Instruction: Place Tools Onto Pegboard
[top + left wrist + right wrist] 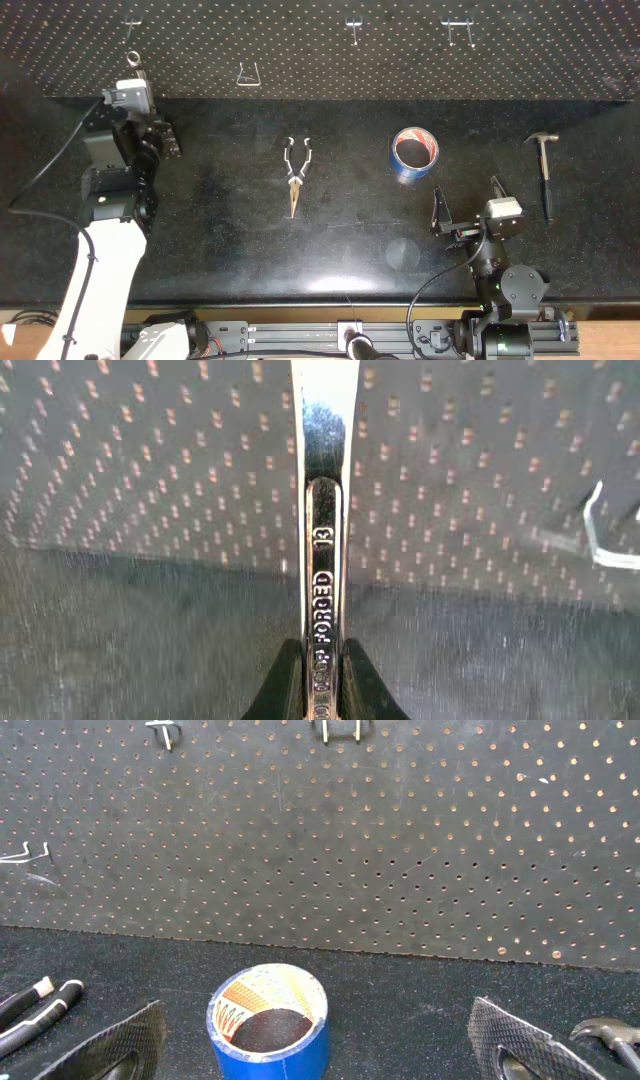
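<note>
Hanging step in hand: left gripper (322, 692) fingers (282, 695) clamped on the wrench (323, 560), raised against the pegboard (150, 460) at the bench's back-left corner, its ring end probably next needing a hook (132, 21); right gripper (468, 208) fingers (110, 1050) stood apart.

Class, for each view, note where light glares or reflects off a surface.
Top view: pale reflections on the table near the edge by the arm bases. Left wrist view: the wrench washes out white at its far end. Right wrist view: no strong glare; the tape looks evenly lit.
</note>
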Robot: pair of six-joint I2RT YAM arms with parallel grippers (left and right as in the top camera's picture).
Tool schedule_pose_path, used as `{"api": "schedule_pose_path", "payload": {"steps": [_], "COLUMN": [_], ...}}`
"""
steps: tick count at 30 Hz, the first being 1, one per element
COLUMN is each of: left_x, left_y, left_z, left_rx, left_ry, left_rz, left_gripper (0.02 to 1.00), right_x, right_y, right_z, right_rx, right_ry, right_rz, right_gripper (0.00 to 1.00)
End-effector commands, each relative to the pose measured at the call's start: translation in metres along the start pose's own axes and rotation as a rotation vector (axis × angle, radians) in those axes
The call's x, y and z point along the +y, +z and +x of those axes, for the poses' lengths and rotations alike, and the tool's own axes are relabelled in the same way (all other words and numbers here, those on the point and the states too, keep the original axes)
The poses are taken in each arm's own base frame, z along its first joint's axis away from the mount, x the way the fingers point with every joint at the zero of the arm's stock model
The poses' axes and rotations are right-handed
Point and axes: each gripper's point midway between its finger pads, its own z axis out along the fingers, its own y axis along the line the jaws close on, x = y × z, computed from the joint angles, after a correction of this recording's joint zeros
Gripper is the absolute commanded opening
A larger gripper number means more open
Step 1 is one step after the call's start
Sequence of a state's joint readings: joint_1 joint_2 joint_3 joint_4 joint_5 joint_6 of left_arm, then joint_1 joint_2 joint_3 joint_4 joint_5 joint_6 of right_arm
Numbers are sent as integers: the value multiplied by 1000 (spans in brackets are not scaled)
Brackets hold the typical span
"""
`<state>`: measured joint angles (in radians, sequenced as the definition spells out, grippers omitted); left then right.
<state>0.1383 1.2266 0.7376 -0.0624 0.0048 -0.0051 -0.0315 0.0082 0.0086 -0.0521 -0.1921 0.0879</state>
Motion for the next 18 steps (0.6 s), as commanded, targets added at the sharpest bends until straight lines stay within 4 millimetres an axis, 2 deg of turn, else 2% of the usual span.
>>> {"api": "schedule_pose_path", "payload": {"steps": [1,6,10,14,18], "left_x": [-2,-2,-2,-2,-20], "left_y": [-7,5,21,21,19], "left_z": [-44,-37,-51,-53,-43], "left_rx": [-123,-85,-73,-71,-28], "left_ry": [7,-16,-12,-12,-3], "left_rz": [5,9,9,10,90], "left_gripper": [27,29,29,29,27], "right_x": [1,1,1,1,1], "right_y": [0,0,0,0,0], "right_z": [1,1,1,1,1], "right_rx": [1,1,1,1,1], "right_ry": [-7,-7,-7,-7,-7], "right_rz": [-3,-3,-3,-3,-3], "right_gripper": [991,991,989,991,991]}}
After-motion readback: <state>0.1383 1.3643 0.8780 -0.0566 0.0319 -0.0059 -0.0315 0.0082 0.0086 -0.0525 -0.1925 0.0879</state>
